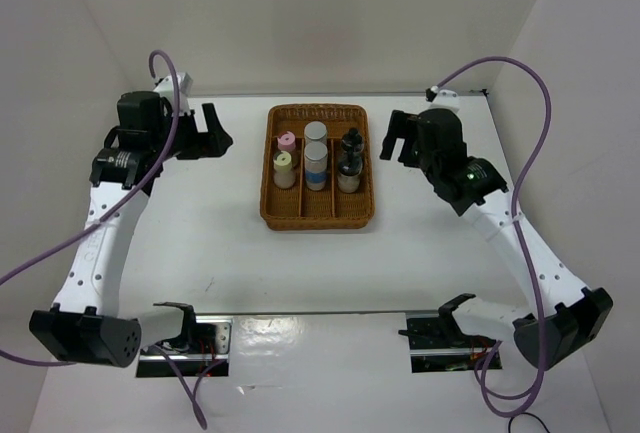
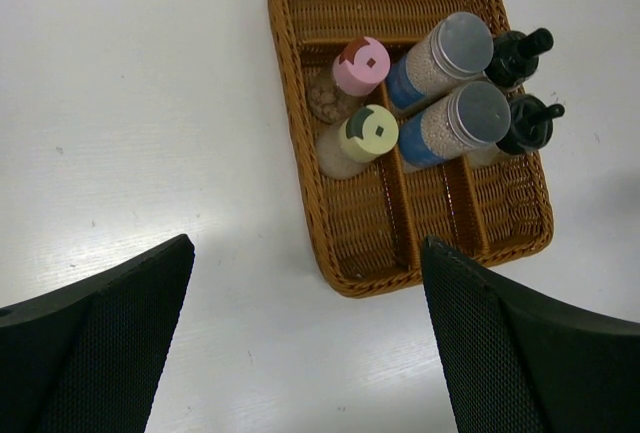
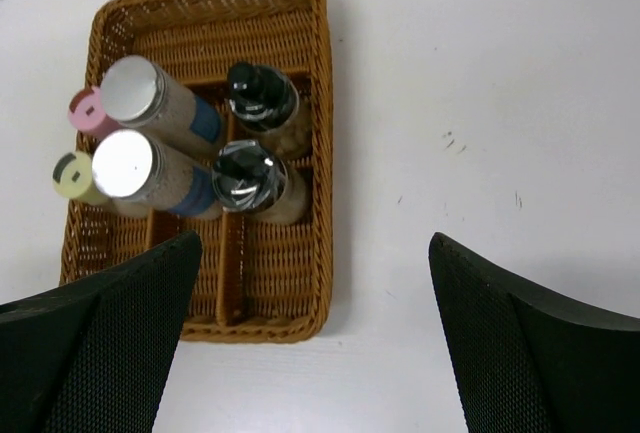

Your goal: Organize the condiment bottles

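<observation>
We see the white table [image 1: 200,243] first, with both arms reaching out over it from their bases at the near edge. The left arm [image 1: 100,243] rises along the left side, bends at the elbow and turns its wrist inward. The left gripper [image 1: 218,131] hangs to the left of the tray, well apart from it, and its jaws stand wide with nothing between them. The right arm [image 1: 520,233] mirrors this pose on the other side. The right gripper [image 1: 392,138] sits near the tray's right rim without touching it, and its jaws are also spread wide and hold nothing. In each wrist view we see the two dark fingers far apart, framing the table and the tray.

Between the grippers lies the brown wicker tray [image 1: 268,203], divided lengthwise into three compartments. All six condiment bottles stand upright in its far half, two to a compartment:

- **Middle compartment:** the two silver-lidded bottles, one [image 1: 316,132] behind the other [image 1: 316,153]; the left wrist view shows blue labels on both.
- **Right compartment:** the two black-capped bottles, one [image 1: 350,140] behind the other [image 1: 349,163].
- **Left compartment:** the shorter pair, the pink-lidded bottle [image 1: 287,140] behind the yellow-lidded bottle [image 1: 284,161].

Each pair stands just beside the next.
</observation>
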